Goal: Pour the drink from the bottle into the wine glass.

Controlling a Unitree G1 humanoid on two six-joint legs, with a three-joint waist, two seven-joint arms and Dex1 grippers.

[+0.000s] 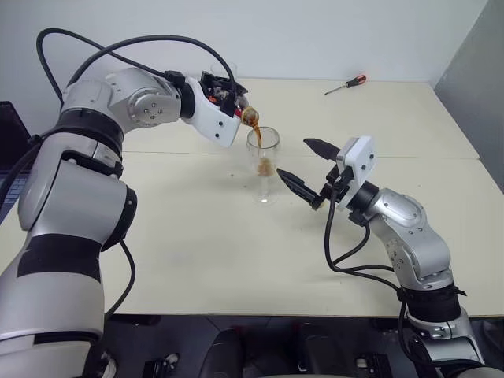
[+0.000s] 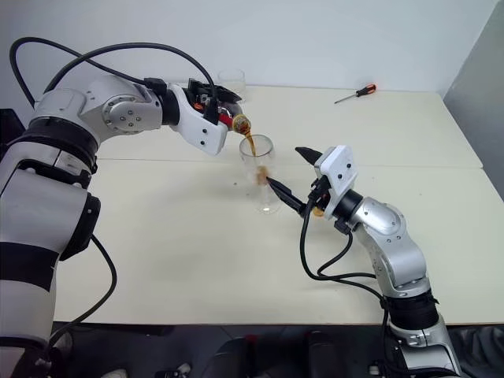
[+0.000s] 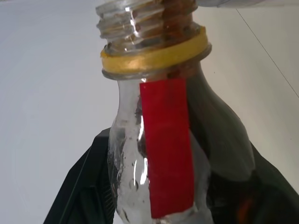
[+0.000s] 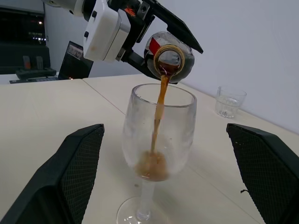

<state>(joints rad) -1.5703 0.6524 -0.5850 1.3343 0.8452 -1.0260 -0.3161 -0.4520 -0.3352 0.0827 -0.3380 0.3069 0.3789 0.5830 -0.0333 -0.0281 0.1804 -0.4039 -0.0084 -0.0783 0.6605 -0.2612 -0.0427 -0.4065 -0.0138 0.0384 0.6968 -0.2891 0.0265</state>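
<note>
My left gripper (image 1: 230, 96) is shut on the bottle (image 4: 170, 58), a small clear plastic one with a red label strip (image 3: 167, 149) and a yellow neck ring. It is tipped with its open mouth just above the wine glass (image 1: 263, 161). The dark reddish-brown drink (image 4: 161, 100) falls in a thin stream into the bowl, where a little has pooled at the bottom. The glass stands upright on the cream table (image 1: 197, 252). My right gripper (image 1: 307, 164) is open just right of the glass, its two black fingers spread and pointing at it without touching.
A short clear tumbler (image 2: 231, 83) stands at the back of the table behind my left gripper. A red-handled screwdriver (image 1: 346, 84) lies at the far right. A seam (image 1: 409, 157) crosses the tabletop. A dark device (image 1: 6, 130) sits at the left edge.
</note>
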